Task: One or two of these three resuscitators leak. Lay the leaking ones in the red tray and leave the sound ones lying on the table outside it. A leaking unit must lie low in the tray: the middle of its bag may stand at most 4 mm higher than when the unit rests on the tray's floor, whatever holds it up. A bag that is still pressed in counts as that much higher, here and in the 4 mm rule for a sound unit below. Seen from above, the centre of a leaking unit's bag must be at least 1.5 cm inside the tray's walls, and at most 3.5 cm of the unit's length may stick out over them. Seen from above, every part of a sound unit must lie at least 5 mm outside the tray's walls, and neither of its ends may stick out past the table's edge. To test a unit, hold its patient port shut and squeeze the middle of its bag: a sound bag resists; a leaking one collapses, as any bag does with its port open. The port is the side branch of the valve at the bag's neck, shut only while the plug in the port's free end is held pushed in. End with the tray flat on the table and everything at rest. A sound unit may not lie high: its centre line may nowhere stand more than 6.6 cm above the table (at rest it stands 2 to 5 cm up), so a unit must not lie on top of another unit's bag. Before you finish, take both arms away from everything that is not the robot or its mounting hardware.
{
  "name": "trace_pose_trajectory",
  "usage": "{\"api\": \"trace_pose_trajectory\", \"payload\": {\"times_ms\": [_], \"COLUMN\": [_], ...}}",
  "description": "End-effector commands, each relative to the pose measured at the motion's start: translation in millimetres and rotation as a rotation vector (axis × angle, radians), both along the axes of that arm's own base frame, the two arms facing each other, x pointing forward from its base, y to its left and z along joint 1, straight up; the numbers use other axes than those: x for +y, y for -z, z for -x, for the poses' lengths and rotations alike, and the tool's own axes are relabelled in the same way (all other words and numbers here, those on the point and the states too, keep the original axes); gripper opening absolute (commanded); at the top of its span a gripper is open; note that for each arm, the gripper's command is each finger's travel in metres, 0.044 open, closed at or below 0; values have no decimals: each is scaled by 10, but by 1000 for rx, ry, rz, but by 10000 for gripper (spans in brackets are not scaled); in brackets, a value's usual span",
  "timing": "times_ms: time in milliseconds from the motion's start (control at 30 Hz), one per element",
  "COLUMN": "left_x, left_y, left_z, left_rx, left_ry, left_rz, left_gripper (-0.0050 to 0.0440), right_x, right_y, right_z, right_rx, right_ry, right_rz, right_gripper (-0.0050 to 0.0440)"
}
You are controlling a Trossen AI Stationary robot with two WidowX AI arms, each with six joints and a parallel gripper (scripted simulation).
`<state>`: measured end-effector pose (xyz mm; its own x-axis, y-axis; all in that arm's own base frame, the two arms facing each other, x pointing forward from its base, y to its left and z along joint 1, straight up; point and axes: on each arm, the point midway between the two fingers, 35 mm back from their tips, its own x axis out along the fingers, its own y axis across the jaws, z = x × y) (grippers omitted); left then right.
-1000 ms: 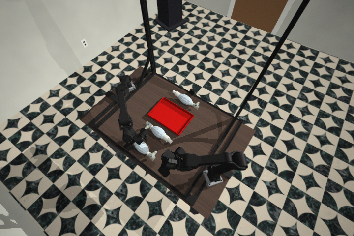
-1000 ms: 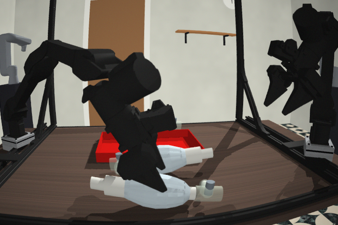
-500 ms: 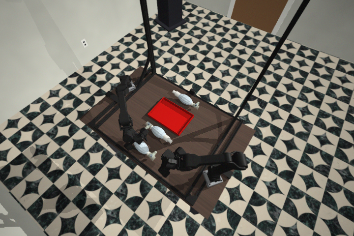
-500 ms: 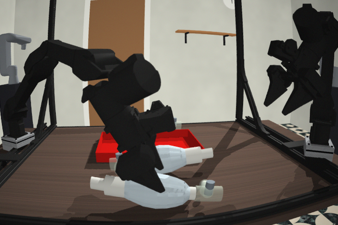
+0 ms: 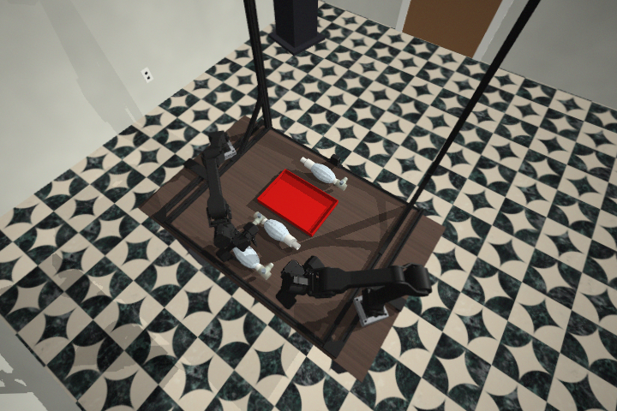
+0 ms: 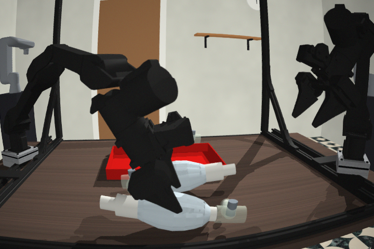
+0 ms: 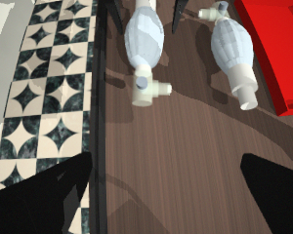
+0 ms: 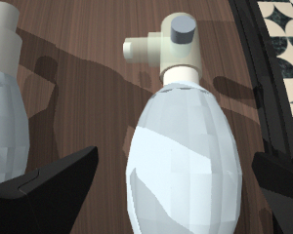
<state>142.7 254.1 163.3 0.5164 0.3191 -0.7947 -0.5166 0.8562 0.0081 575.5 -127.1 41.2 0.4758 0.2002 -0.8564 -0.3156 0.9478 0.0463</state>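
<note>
The near unit [image 5: 246, 258] [image 6: 163, 217] [image 7: 144, 44] [image 8: 186, 195] lies near the table's edge; its valve carries a grey plug [image 6: 232, 203] [image 7: 142, 82] [image 8: 183, 29]. My right gripper [image 5: 243, 246] [image 6: 179, 199] [image 7: 146, 33] [image 8: 176, 157] is open, its fingers to either side of that bag. The middle unit [image 5: 277, 230] [image 6: 191, 173] [image 7: 231, 46] [image 8: 7, 132] lies beside the red tray [image 5: 292, 200] [image 6: 112, 174] [image 7: 283, 58], outside it. The far unit [image 5: 322, 173] lies beyond the tray. The tray is empty. My left gripper [image 5: 282, 285] [image 6: 304, 121] [image 7: 167, 160] is open and empty, raised above the table.
Black frame rails border the table [image 5: 362, 208] [image 6: 267, 205], and upright posts rise from it. The near unit lies close to the front rail [image 7: 101, 122] [image 8: 256, 73]. The right arm hides parts of the tray and units in the exterior view.
</note>
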Motion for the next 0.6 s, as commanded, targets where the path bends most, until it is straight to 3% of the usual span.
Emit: {"api": "trace_pose_trajectory", "payload": {"times_ms": [0,333,533,567], "left_x": [0,0,0,0], "left_y": [0,0,0,0], "left_z": [0,0,0,0], "left_rx": [0,0,0,0], "left_ry": [0,0,0,0], "left_rz": [0,0,0,0], "left_gripper": [440,440,440,440], "right_x": [-21,-183,-183,-190], "right_y": [-112,-1353,-1353,-1513], "right_z": [-45,-349,-349,-357], "right_rx": [-34,-378,-378,-415], "right_ry": [8,90,90,90], "right_rz": [12,113,113,119], "right_gripper": [440,440,440,440]}}
